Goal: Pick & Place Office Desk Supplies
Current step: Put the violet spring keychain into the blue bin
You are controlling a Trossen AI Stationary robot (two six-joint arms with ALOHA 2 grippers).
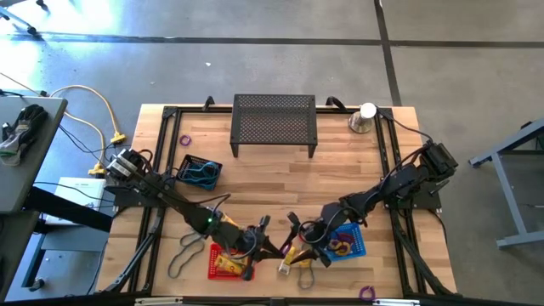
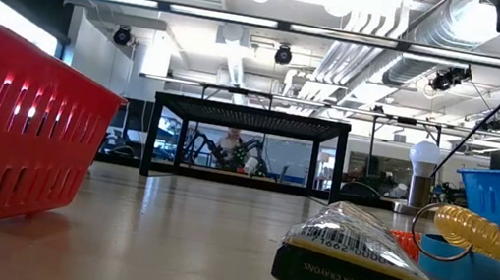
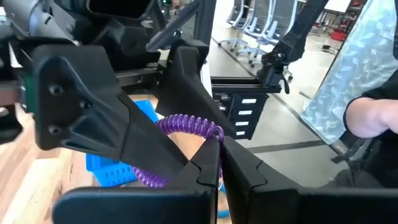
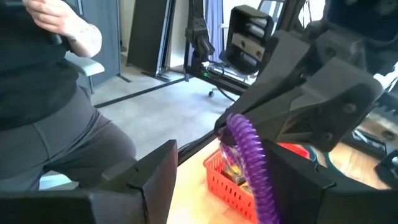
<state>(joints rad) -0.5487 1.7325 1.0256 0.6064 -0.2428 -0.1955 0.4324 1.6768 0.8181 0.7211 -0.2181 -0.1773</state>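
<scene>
A: Where are the two tools, taking the red basket (image 1: 228, 262) as the mark?

B: The left tool (image 1: 262, 228) hangs just beside the red basket, on the side toward the blue basket (image 1: 350, 242). The right tool (image 1: 299, 229) faces it, between the two baskets, and their tips are close together above the worktop (image 1: 272, 178).

A: And the state of each?

B: The left tool is pinched tight on a purple coiled loop (image 3: 186, 127); its wrist view shows the coil clamped where the two fingers (image 3: 208, 165) meet. The right tool stands wide, with the same purple coil (image 4: 252, 162) hanging between its spread fingers (image 4: 155, 171) and nothing gripped by it.

A: The other supplies?

B: A yellow coiled loop (image 2: 489, 238) lies against the blue basket, on its side toward the red basket. A packet with a barcode (image 2: 356, 260) lies flat on the worktop between the baskets. A dark band loop (image 1: 183, 255) sits on the far side of the red basket from the blue one. A black bin with teal bands (image 1: 200, 172) sits well beyond the red basket, toward the black mesh stand (image 1: 274, 119).

A: Anything off the worktop?

B: A person (image 4: 43, 93) sits beyond its edge.
</scene>
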